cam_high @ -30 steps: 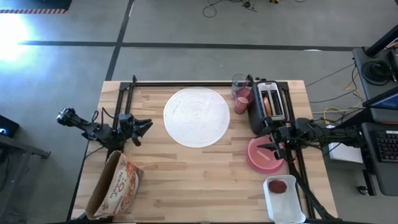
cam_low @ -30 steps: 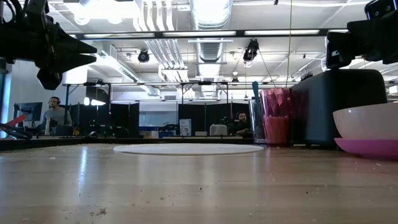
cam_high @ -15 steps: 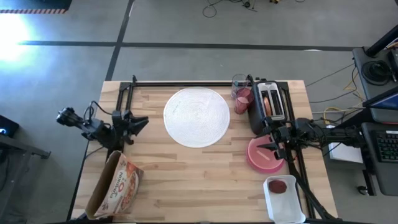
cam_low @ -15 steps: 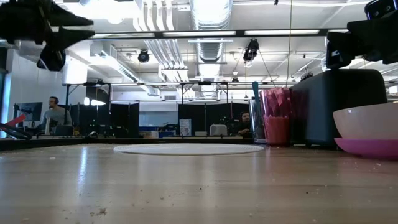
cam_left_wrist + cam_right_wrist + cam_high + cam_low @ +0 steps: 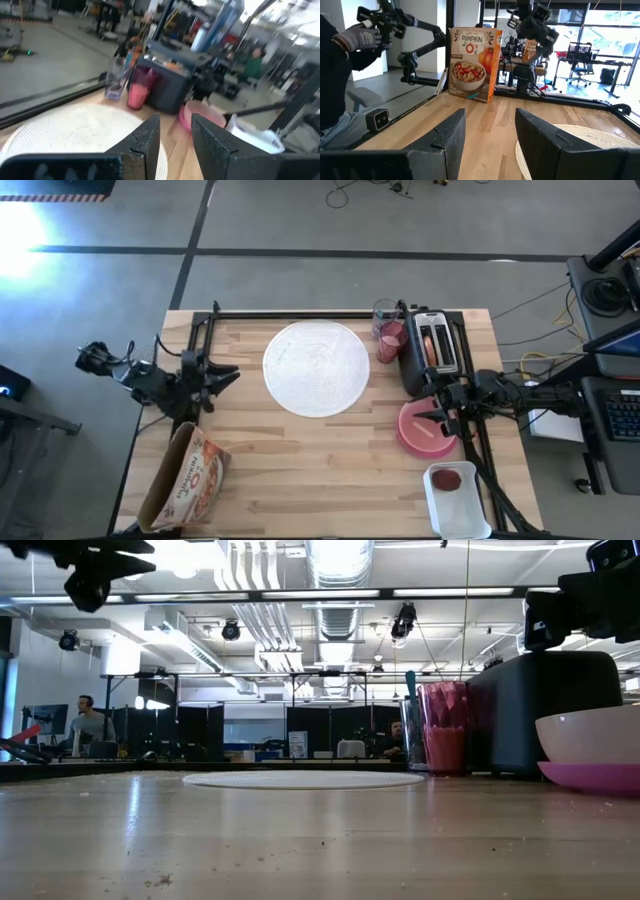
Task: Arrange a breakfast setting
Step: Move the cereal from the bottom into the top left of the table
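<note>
The large white disc [image 5: 316,367] lies flat at the table's far middle. The pink tumbler [image 5: 389,340] stands beside the black toaster [image 5: 432,352], which has a bagel [image 5: 433,346] in its slots. The peach bowl [image 5: 428,425] sits on the magenta plate [image 5: 596,778] at the right. The cereal box [image 5: 187,478] stands at the near left. A small red fruit [image 5: 449,479] lies in the white tray [image 5: 457,510]. My left gripper [image 5: 224,376] is open and empty, high above the table left of the disc. My right gripper [image 5: 428,416] is open above the bowl, clear of it.
A clear glass [image 5: 385,313] stands behind the tumbler. A black frame rail [image 5: 300,314] runs along the far edge. A person's gloved hand [image 5: 362,37] shows beyond the table's near side. Bare wood lies between the disc and the near edge.
My left gripper has risen, staying open and empty. Nothing on the table has moved.
</note>
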Tool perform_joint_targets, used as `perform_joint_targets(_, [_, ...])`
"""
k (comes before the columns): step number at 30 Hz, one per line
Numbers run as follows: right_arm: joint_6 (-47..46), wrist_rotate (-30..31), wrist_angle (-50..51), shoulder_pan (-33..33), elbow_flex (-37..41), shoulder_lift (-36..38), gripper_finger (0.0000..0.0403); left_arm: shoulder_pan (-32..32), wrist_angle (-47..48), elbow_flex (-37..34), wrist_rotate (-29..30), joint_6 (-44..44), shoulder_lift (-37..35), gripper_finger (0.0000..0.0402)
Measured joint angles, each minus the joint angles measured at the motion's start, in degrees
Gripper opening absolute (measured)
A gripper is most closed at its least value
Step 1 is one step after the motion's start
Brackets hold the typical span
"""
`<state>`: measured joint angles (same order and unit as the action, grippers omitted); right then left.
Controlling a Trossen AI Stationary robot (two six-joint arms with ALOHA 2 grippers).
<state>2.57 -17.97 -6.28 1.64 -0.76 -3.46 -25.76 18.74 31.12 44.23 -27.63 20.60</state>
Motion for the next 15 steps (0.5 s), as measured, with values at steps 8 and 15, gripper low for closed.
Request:
perform_joint_targets(8, [0.0, 0.0, 0.0, 0.0, 0.0, 0.0, 0.0162, 0.0, 24.0, 18.1, -3.7, -10.8, 14.5, 0.0094])
perform_joint_targets(15, [0.0, 0.0, 0.0, 0.0, 0.0, 0.0, 0.0162, 0.0, 46.6, 32.5, -8.0, -20.2, 26.5, 0.0094])
